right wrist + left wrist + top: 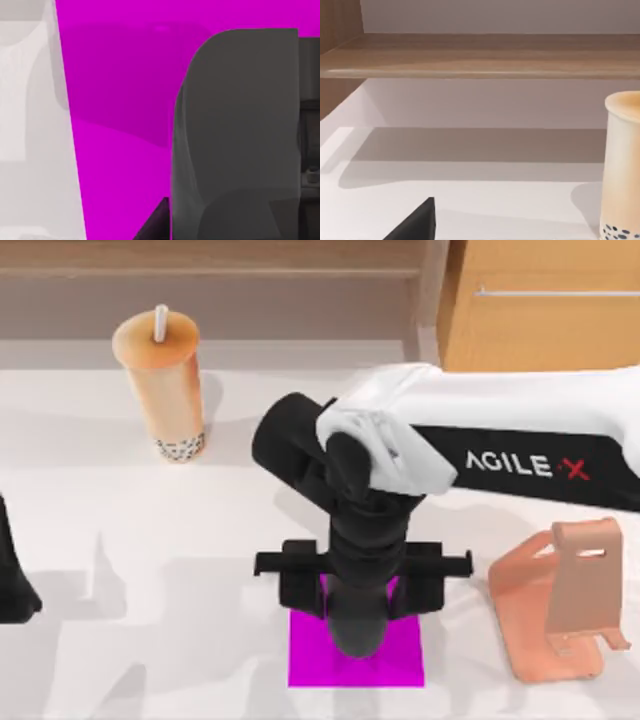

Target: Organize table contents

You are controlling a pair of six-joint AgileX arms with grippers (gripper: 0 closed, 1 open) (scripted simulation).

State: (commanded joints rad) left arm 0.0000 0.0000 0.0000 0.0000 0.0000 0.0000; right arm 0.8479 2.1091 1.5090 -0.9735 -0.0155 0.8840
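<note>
Lower centre, top view: right gripper points straight down over mat
right pincer: holds dark grey mouse just above or on mat, cannot tell which
mouse axis: cannot tell, arm hides it
mat: magenta square, flat, edges square to table
cup: upper left, upright, straw up
stand: lower right, salmon
left gripper: left edge, parked
surface: plain white
room: wooden shelf behind, cabinet upper right

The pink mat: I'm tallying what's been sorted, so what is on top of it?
A dark grey object sits over the mat, with the right pincer directly above. The arm covers the mat's middle, so the object's identity stays hidden.
</note>
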